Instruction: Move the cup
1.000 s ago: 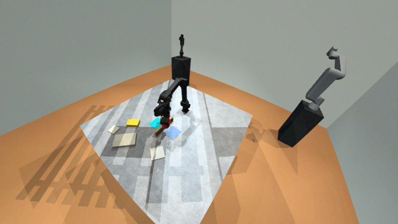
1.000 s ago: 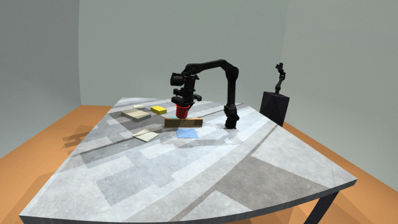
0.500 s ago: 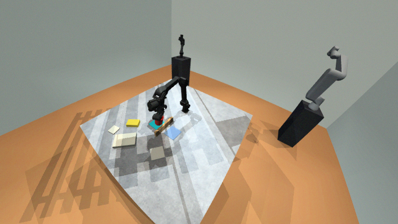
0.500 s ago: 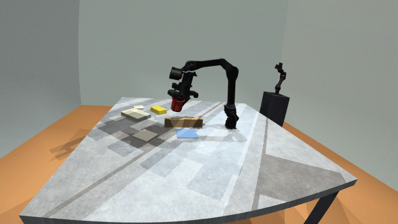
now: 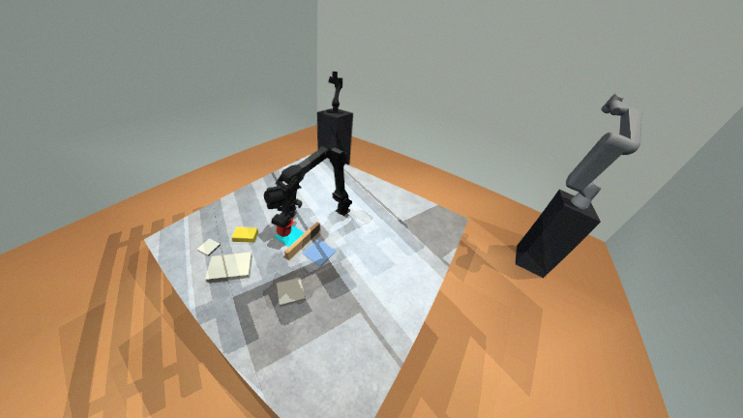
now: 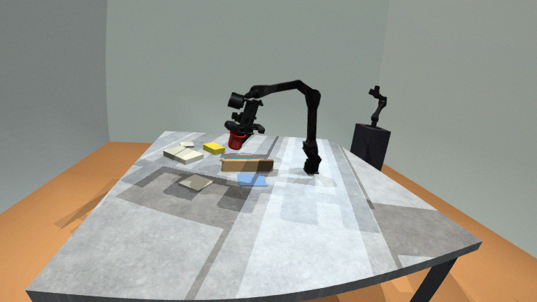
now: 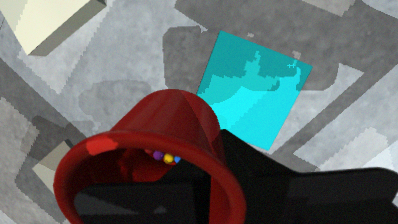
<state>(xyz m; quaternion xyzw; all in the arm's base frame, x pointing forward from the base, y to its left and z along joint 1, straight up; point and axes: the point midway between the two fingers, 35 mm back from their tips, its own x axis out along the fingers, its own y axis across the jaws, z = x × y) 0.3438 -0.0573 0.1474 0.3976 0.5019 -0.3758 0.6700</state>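
marbles (image 7: 168, 158) visible only from wrist

top: your high view, angled down over desk (image 5: 321, 332), facing the room corner, far
exterior: your view from a desk edge, above the surface, far, facing the back wall
wrist: your close downward view into cup (image 7: 172, 110)
top+wrist share: cyan pad (image 5: 285, 237) (image 7: 250, 105)

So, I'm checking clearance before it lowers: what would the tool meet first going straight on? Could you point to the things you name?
Probably bare tabletop (image 5: 363, 358) (image 6: 149, 244) (image 7: 130, 65), via the held cup (image 5: 283, 228) (image 6: 235, 140) (image 7: 170, 112), beside the cyan pad (image 5: 288, 236) (image 7: 255, 100); depth is unclear.
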